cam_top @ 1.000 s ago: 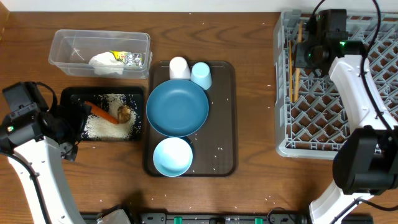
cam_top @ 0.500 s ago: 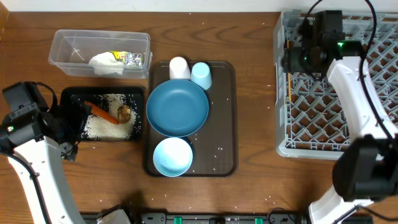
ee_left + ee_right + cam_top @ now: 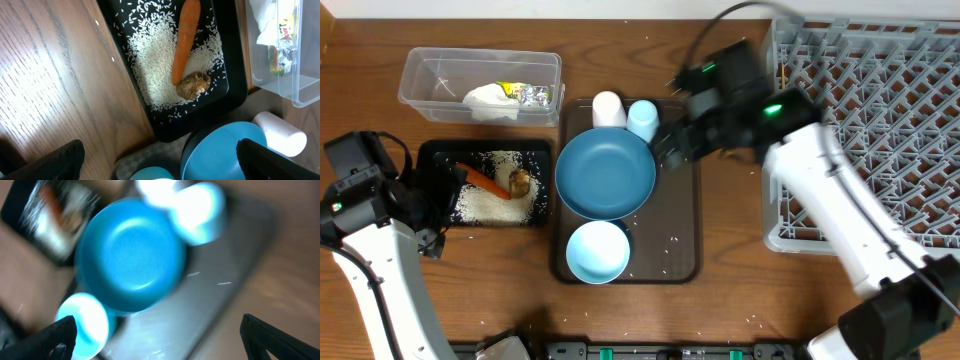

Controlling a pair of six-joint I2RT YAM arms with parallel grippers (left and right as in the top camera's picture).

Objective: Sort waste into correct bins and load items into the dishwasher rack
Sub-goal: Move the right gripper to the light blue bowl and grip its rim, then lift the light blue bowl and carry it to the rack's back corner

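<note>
The large dark blue round plate (image 3: 605,173) lay in the middle of the dark brown rectangular serving tray (image 3: 682,230), left of the large grey plastic lattice rack (image 3: 880,130). A white cup (image 3: 608,108) and a light blue cup (image 3: 643,120) stood just beside its far edge. A smaller light blue bowl (image 3: 598,251) touched its near edge.

**Grippers.** The right gripper (image 3: 162,337) hung over the right part of the tray, beside the plate. Its fingers were spread wide and held nothing, although the right wrist view was blurred. The left gripper (image 3: 162,161) was also released and empty, at the near left of the shallow black rectangular tray (image 3: 430,150).

**Hazards (judged).**
- The plate lay flat, so a pinch from above would probably find little rim to seize. A finger could skid on the glazed surface.
- A sideways push at the rim could drive the plate into the two cups and topple them, or shove the bowl.
- Loose rice grains on the serving tray could let the plate slide.
- A one-sided grip could let the plate tilt and drop on the way to the rack.

**Orientation.** The plate faced hollow side up with its rim about level. Being round, it had no long axis, so no direction of approach was favoured.
</note>
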